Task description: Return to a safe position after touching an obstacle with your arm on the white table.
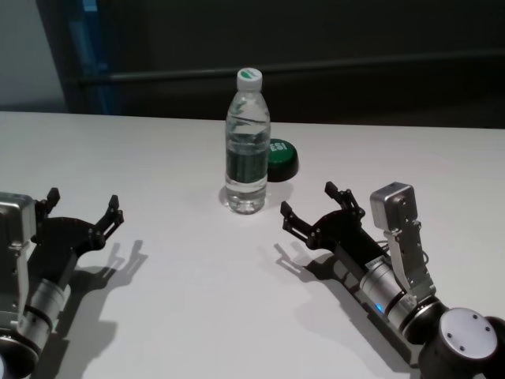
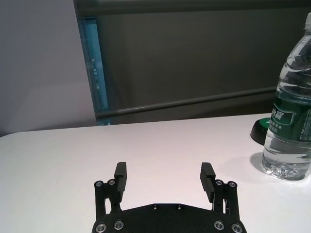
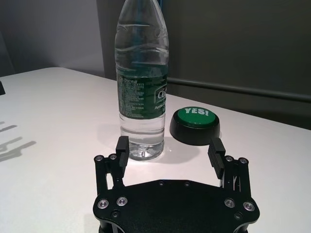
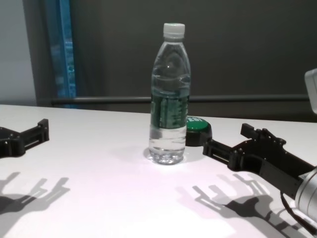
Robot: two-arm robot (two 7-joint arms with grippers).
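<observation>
Both clear of the upright water bottle (image 1: 248, 142): right gripper (image 1: 317, 208) near it, left gripper (image 1: 82, 212) well apart, fingers spread, retreat seemingly near complete.

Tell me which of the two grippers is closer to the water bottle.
The right gripper: it sits just off the water bottle, open. The left gripper, also open, hovers farther away over the white table.

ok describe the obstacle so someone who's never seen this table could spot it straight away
On the white table, look at the middle, ahead of and between the two open pincers. The obstacle stands upright there: a tall clear water bottle with a white cap and dark green label. The low black button just behind it is squat and green-topped.
</observation>
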